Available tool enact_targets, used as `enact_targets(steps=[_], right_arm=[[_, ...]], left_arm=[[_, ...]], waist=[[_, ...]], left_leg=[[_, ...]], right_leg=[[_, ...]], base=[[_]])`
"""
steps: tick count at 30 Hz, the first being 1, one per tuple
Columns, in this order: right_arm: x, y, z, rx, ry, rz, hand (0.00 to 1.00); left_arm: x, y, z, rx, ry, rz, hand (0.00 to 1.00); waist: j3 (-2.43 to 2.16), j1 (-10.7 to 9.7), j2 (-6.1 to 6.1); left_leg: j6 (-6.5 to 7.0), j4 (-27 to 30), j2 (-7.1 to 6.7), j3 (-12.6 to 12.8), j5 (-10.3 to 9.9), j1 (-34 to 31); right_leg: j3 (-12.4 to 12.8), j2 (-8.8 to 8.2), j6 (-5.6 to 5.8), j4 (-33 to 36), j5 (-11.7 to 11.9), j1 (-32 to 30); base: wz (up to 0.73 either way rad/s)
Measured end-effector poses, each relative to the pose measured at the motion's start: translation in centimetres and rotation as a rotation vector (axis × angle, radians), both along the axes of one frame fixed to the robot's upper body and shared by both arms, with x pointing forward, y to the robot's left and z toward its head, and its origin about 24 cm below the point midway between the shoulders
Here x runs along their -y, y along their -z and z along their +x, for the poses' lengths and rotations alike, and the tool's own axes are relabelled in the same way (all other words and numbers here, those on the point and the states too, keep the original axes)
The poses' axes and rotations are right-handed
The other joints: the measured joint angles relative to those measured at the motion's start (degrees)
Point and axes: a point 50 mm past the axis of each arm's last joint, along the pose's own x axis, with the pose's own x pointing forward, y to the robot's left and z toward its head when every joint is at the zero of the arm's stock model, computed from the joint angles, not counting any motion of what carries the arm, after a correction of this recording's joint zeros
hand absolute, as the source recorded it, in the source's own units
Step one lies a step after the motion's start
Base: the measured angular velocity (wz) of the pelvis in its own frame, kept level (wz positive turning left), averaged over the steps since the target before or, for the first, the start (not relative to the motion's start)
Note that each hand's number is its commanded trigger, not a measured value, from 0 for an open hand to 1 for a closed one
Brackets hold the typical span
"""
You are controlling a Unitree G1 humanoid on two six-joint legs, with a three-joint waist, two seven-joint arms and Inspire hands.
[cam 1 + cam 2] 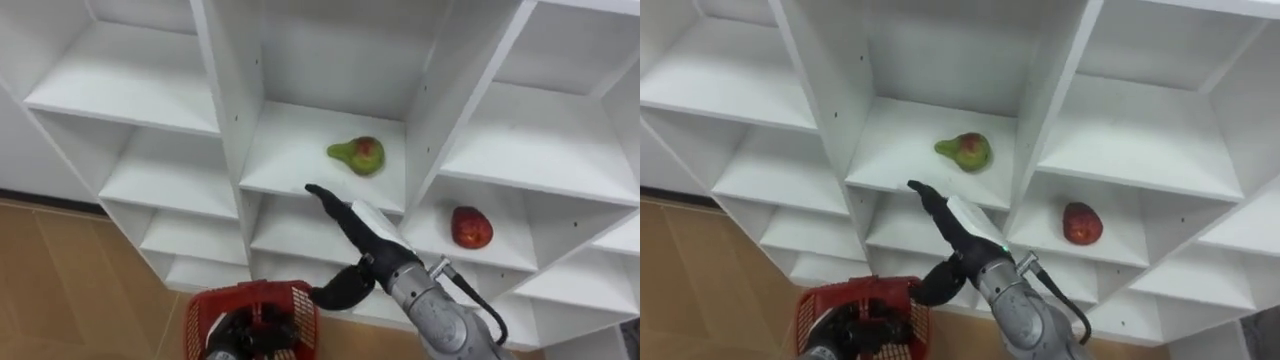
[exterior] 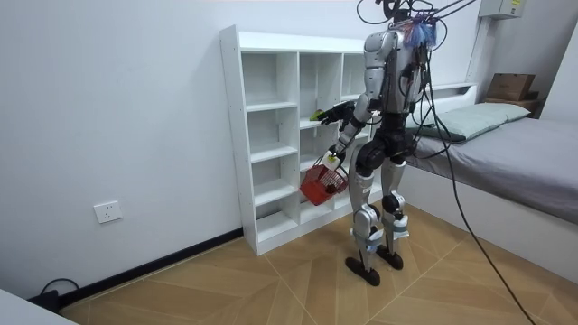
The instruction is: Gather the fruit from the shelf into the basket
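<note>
Carefully, I steer the right hand, fingers straight and wide, above the shelf edge to cup the pear, while the left hand grips the red basket.

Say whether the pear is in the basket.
Out of the basket: the pear lies on the shelf beyond the open right hand.

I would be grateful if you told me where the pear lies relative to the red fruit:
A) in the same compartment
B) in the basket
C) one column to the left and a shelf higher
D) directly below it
C: the pear lies on the middle column's shelf, while the red fruit sits a shelf lower in the column to the right. The right hand reaches toward the pear with straight fingers.
</note>
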Motion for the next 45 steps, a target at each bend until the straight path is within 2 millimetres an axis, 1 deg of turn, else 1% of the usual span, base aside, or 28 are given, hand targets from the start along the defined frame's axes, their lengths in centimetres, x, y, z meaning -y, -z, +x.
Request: enact_targets(steps=[2, 5, 8, 9, 10, 12, 13, 15, 16, 18, 22, 24, 26, 30, 32, 34, 35, 37, 38, 39, 40, 41, 43, 45], right_arm=[[-0.2, -0.4, 0.1, 0.018, -0.004, 0.001, 0.00], [-0.5, -1.7, 0.4, 0.069, -0.017, 0.002, 0.00], [-1.0, -3.0, 0.9, 0.124, -0.025, 0.030, 0.00], [-1.1, -3.2, 1.0, 0.131, -0.023, 0.033, 0.00], [-1.1, -3.2, 1.0, 0.139, -0.015, 0.035, 0.00], [-1.0, -3.3, 1.1, 0.149, -0.002, 0.036, 0.00], [-1.0, -3.3, 1.1, 0.153, 0.001, 0.037, 0.00], [-1.1, -3.4, 1.1, 0.162, 0.010, 0.044, 0.00], [-1.1, -3.4, 1.1, 0.163, 0.012, 0.045, 0.00], [-1.2, -3.5, 1.2, 0.175, 0.028, 0.057, 0.00], [-1.3, -3.8, 1.3, 0.197, 0.046, 0.061, 0.00], [-1.4, -4.2, 1.6, 0.219, 0.051, 0.064, 0.00], [-1.2, -4.7, 2.1, 0.250, 0.072, 0.068, 0.00], [-0.5, -5.1, 2.6, 0.288, 0.115, 0.066, 0.00], [-0.2, -5.3, 2.9, 0.305, 0.137, 0.064, 0.00], [0.1, -5.5, 3.1, 0.324, 0.157, 0.059, 0.00], [0.4, -5.5, 3.3, 0.332, 0.163, 0.054, 0.00], [1.0, -5.3, 3.8, 0.331, 0.172, 0.031, 0.00], [1.5, -5.2, 4.1, 0.330, 0.188, 0.015, 0.00], [1.8, -5.1, 4.2, 0.330, 0.201, 0.008, 0.00], [2.4, -4.8, 4.4, 0.324, 0.230, -0.005, 0.00], [2.9, -4.6, 4.6, 0.314, 0.259, -0.003, 0.00], [3.7, -4.3, 4.8, 0.305, 0.305, -0.006, 0.00], [4.4, -4.2, 5.0, 0.301, 0.351, -0.002, 0.00]], left_arm=[[-0.4, 0.2, -0.2, -0.013, -0.014, 0.010, 1.00], [-0.7, 0.1, -0.2, -0.012, -0.033, 0.010, 1.00], [-1.0, 0.0, 0.0, -0.005, -0.039, 0.014, 1.00], [-1.0, 0.0, 0.0, -0.005, -0.038, 0.014, 1.00], [-1.0, 0.0, 0.0, -0.005, -0.037, 0.016, 1.00], [-1.2, 0.0, 0.0, -0.004, -0.038, 0.022, 1.00], [-1.3, 0.0, 0.0, -0.004, -0.037, 0.023, 1.00], [-1.6, 0.0, 0.0, -0.004, -0.039, 0.030, 1.00], [-1.6, 0.0, 0.0, -0.005, -0.039, 0.032, 1.00], [-1.7, 0.0, 0.0, -0.007, -0.042, 0.032, 1.00], [-1.8, 0.1, -0.1, -0.008, -0.050, 0.030, 1.00], [-1.9, 0.1, -0.2, -0.014, -0.055, 0.033, 1.00], [-2.1, 0.2, -0.3, -0.017, -0.037, 0.055, 1.00], [-2.8, 0.3, -0.7, -0.032, -0.030, 0.079, 1.00], [-3.1, 0.4, -1.0, -0.040, -0.034, 0.085, 1.00], [-3.2, 0.4, -1.2, -0.045, -0.034, 0.091, 1.00], [-3.4, 0.4, -1.2, -0.043, -0.034, 0.095, 1.00], [-3.7, 0.3, -1.1, -0.039, -0.044, 0.097, 1.00], [-3.9, 0.2, -1.1, -0.035, -0.052, 0.097, 1.00], [-3.9, 0.2, -1.0, -0.033, -0.055, 0.097, 1.00], [-4.1, 0.1, -1.1, -0.036, -0.059, 0.100, 1.00], [-4.3, 0.1, -1.1, -0.036, -0.059, 0.103, 1.00], [-4.4, -0.1, -1.1, -0.022, -0.057, 0.105, 1.00], [-4.3, -0.4, -1.2, -0.009, -0.036, 0.116, 1.00]], waist=[[0.14, 0.3, -0.24], [0.06, 0.3, -0.41], [-0.28, 0.5, -1.03], [-0.22, 0.5, -1.15], [-0.30, 0.8, -1.44], [-0.07, 1.5, -2.04], [-0.03, 1.6, -2.18], [0.29, 1.8, -2.68], [0.34, 1.9, -2.76], [0.33, 2.0, -2.77], [0.29, 2.7, -2.84], [0.29, 2.8, -2.83], [0.20, 2.8, -2.96], [0.01, 2.7, -3.23], [0.03, 2.3, -3.31], [-0.05, 1.9, -3.46], [-0.13, 1.6, -3.73], [-0.01, 1.5, -4.27], [0.22, 1.6, -4.78], [0.31, 1.6, -4.97], [0.30, 1.9, -5.14], [0.19, 1.9, -5.30], [0.03, 2.0, -5.56], [0.00, 2.8, -5.66]], left_leg=[[0.00, 0.5, 0.02, -0.1, -0.2, -0.4], [0.05, 1.5, 0.05, -0.2, -0.7, -1.0], [0.06, 1.5, 0.05, -0.2, -0.7, -0.5], [0.06, 1.4, 0.06, -0.2, -0.7, -0.1], [0.05, 1.2, 0.06, -0.3, -0.7, 0.4], [0.01, 1.1, 0.05, -0.6, -0.8, 1.3], [0.02, 1.1, 0.05, -0.7, -0.8, 1.3], [0.02, 1.2, 0.02, -0.9, -0.8, 1.6], [0.02, 1.2, 0.01, -1.0, -0.9, 1.6], [0.00, 1.5, -0.03, -1.6, -1.2, 1.5], [0.01, 1.5, -0.04, -1.6, -1.2, 1.8], [0.01, 1.5, -0.04, -1.7, -1.2, 2.0], [-0.01, 1.6, -0.06, -2.1, -1.2, 2.1], [-0.01, 1.7, -0.11, -2.6, -1.2, 2.1], [-0.01, 2.1, -0.18, -3.1, -1.2, 2.1], [0.03, 2.6, -0.13, -3.4, -1.4, 2.2], [0.02, 2.9, -0.12, -3.5, -1.5, 2.2], [0.01, 3.2, -0.14, -3.6, -1.5, 2.1], [-0.03, 3.3, -0.15, -3.8, -1.6, 1.9], [-0.06, 3.6, -0.13, -4.0, -1.8, 1.8], [-0.15, 4.4, -0.11, -4.2, -2.3, 1.6], [-0.15, 5.5, -0.01, -4.4, -2.8, 1.1], [-0.15, 6.6, 0.07, -4.7, -3.3, 0.6], [-0.09, 6.7, 0.01, -4.7, -3.3, 0.4]], right_leg=[[-0.1, 0.03, 0.00, 0.0, 0.0, -0.1], [-0.4, 0.04, 0.00, 0.0, 0.0, -0.2], [-0.5, 0.04, 0.00, 0.1, 0.0, 0.2], [-0.5, 0.05, 0.00, 0.0, 0.0, 0.5], [-0.6, 0.06, 0.00, 0.0, 0.0, 1.0], [-0.7, 0.10, 0.01, 0.0, 0.0, 1.9], [-0.7, 0.10, 0.01, 0.0, 0.0, 2.0], [-0.8, 0.10, 0.01, -0.1, 0.0, 2.4], [-0.9, 0.10, 0.01, -0.1, 0.0, 2.6], [-1.2, 0.11, 0.01, -0.1, 0.0, 2.8], [-1.3, 0.11, 0.01, -0.1, 0.0, 3.1], [-1.5, 0.12, 0.01, -0.1, 0.0, 3.3], [-1.9, 0.14, 0.01, -0.1, 0.0, 3.6], [-2.3, 0.14, 0.01, -0.1, 0.0, 3.9], [-2.3, 0.12, 0.01, -0.1, 0.0, 4.3], [-2.3, 0.15, 0.03, -0.1, 0.0, 4.8], [-2.3, 0.15, 0.07, -0.1, 0.0, 4.8], [-2.3, 0.15, 0.08, -0.1, 0.0, 4.9], [-2.3, 0.18, 0.08, -0.1, 0.0, 5.1], [-2.4, 0.24, 0.08, -0.1, 0.0, 5.2], [-2.4, 0.37, 0.10, -0.1, 0.0, 5.2], [-2.7, 0.55, 0.13, -0.1, -0.1, 5.3], [-3.5, 0.61, 0.16, 0.0, -0.1, 5.3], [-3.7, 0.55, 0.17, 0.0, -0.1, 5.3]], base=[[0.02], [0.01], [0.00], [0.00], [0.00], [0.00], [0.06], [0.05], [0.07], [0.09], [0.01], [0.03], [0.10], [0.07], [0.14], [0.15], [0.07], [0.02], [0.04], [0.04], [0.05], [0.05], [0.06], [0.00]])
